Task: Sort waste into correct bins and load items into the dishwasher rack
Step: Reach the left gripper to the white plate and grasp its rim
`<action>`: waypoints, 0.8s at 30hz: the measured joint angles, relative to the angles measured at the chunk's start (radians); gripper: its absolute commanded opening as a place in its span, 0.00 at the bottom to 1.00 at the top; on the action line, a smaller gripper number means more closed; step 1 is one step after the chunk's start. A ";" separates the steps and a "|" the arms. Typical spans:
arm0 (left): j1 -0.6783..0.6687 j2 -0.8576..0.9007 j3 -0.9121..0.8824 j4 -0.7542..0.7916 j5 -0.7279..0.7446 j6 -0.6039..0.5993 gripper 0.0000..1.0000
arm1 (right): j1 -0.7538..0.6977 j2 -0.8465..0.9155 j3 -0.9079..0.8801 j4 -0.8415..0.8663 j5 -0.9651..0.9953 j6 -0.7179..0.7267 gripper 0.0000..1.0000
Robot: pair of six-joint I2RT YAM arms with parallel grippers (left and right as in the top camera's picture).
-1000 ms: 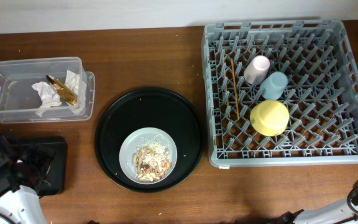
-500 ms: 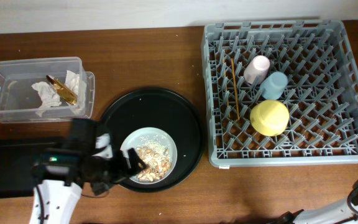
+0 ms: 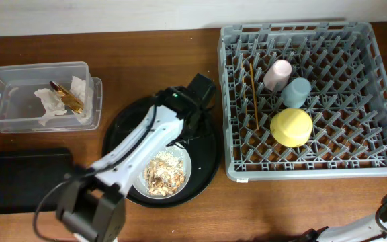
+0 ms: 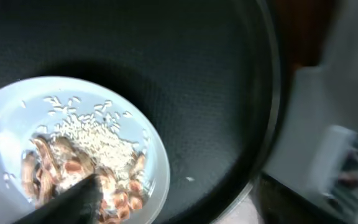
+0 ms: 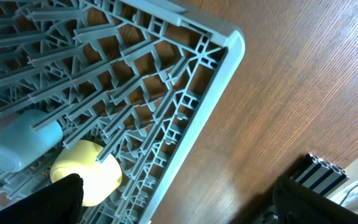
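Observation:
A round grey-white plate [image 3: 187,162] with beige-brown food scraps [image 3: 163,175] sits in the round black tray [image 3: 205,168]. My left gripper [image 3: 188,131] hangs over that tray just beyond the plate, open and empty. Its wrist view shows the plate [image 4: 17,118], the scraps [image 4: 73,168] and the open jaws [image 4: 179,202]. The grey dishwasher rack [image 3: 381,168] holds the yellow bowl [image 3: 291,126], pink cup [image 3: 277,74], light blue cup [image 3: 296,92] and chopsticks [image 3: 253,94]. My right gripper [image 5: 185,208] is open and empty above the rack's corner, near the bowl [image 5: 82,180].
The clear box [image 3: 39,66] at the back left holds white napkins [image 3: 51,106] and the gold-brown wrapper [image 3: 67,98]. The shallow black rectangular tray [image 3: 19,178] lies at the front left. My left arm stretches diagonally across the round tray.
My left arm has swung from the front left, past the plate, to over the right side of the round tray. Nothing was picked up. The right arm has not moved.

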 measured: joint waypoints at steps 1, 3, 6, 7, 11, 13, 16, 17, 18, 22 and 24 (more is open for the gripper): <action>0.000 0.039 0.000 0.002 -0.010 -0.022 0.49 | 0.000 0.000 0.000 0.000 0.000 0.000 0.98; 0.000 0.125 0.000 0.007 -0.020 -0.054 0.49 | 0.000 0.000 0.000 0.000 0.000 -0.001 0.98; -0.001 0.201 0.000 0.006 0.006 -0.072 0.43 | 0.000 0.000 0.000 0.000 0.000 0.000 0.98; -0.003 0.210 0.001 0.002 0.010 -0.087 0.43 | 0.000 0.000 0.000 0.000 0.000 0.000 0.98; -0.023 0.269 0.002 -0.022 0.017 -0.139 0.37 | 0.000 0.000 0.000 0.000 0.000 0.000 0.98; -0.047 0.269 0.002 -0.020 0.017 -0.164 0.37 | 0.000 0.000 0.000 0.000 0.000 0.000 0.98; -0.082 0.269 0.002 -0.020 0.017 -0.185 0.31 | 0.000 0.000 0.000 0.000 0.000 0.000 0.99; -0.082 0.269 0.002 -0.020 0.017 -0.188 0.25 | 0.000 0.000 0.000 0.000 0.000 0.000 0.98; -0.082 0.269 0.002 -0.028 0.011 -0.192 0.15 | 0.000 0.000 0.000 0.000 0.000 0.000 0.98; -0.082 0.269 0.002 -0.083 -0.029 -0.195 0.16 | 0.000 0.000 0.000 0.000 0.000 0.000 0.98; -0.090 0.269 0.002 -0.093 -0.036 -0.195 0.16 | 0.000 0.000 0.000 0.000 0.000 0.000 0.98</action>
